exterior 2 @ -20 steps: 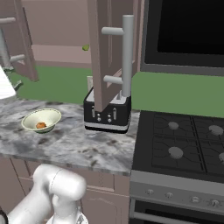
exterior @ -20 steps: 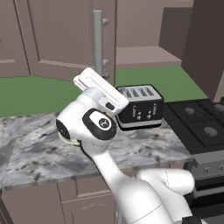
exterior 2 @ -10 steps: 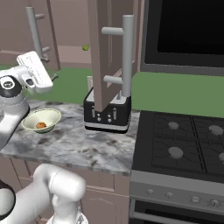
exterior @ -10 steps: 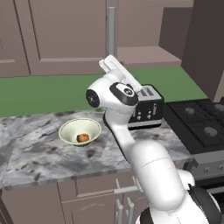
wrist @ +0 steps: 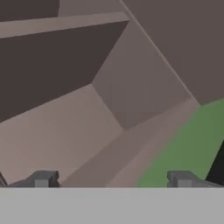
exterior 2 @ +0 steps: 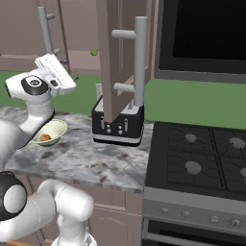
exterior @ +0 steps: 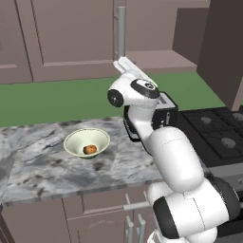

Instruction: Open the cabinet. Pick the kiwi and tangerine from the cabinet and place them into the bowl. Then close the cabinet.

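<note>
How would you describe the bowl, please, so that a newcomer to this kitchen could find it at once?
Start at the grey marbled counter left of the stove. On it, left of the black toaster, stands the pale cream-green bowl, round with a wide flaring rim. It is the one open dish on the counter, and a small orange-brown fruit lies inside it.

Grey-white marbled counter (exterior: 42, 166) over mauve-brown base cabinets with short silver handles (exterior: 135, 205). Green backsplash wall (exterior: 52, 99) behind the counter. Black-and-silver toaster (exterior 2: 117, 126) sits on the counter, just beside a black gas stove (exterior 2: 202, 161). Dark black panel (exterior 2: 206, 36) above the stove. Even, flat lighting.
</note>
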### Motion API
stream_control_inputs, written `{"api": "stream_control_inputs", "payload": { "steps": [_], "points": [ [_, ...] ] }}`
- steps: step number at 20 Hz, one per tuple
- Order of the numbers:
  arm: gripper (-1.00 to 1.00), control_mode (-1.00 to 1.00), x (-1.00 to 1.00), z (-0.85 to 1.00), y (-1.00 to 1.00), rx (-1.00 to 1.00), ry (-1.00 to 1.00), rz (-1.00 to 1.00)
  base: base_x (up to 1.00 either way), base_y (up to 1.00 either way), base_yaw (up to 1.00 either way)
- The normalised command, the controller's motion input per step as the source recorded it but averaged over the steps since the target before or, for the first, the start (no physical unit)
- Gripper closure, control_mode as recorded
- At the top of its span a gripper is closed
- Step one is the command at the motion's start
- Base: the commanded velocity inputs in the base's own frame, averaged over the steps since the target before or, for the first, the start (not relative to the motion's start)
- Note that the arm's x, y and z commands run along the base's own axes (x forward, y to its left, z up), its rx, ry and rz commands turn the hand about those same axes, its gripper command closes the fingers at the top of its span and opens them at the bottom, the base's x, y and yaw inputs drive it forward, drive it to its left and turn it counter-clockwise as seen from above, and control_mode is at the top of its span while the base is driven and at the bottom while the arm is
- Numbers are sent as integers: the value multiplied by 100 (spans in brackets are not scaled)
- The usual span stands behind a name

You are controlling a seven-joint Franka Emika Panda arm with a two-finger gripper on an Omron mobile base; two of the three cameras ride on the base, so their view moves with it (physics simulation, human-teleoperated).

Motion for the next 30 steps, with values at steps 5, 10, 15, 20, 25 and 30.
{"api": "stream_control_inputs", "payload": {
  "steps": [5,10,15,20,25,30],
  "points": [
    [-100,-100,100,-29,-44,0,9,0,0,0,0],
    [-100,-100,100,-35,-52,0,14,-3,0,0,0],
    [-100,-100,43,-13,-19,0,8,-3,0,0,0],
    [-100,-100,-100,87,46,1,-6,0,0,0,0],
    [-100,-100,-100,100,40,4,1,0,0,0,0],
    [-100,-100,-100,100,3,12,23,0,0,0,0]
  ]
}}
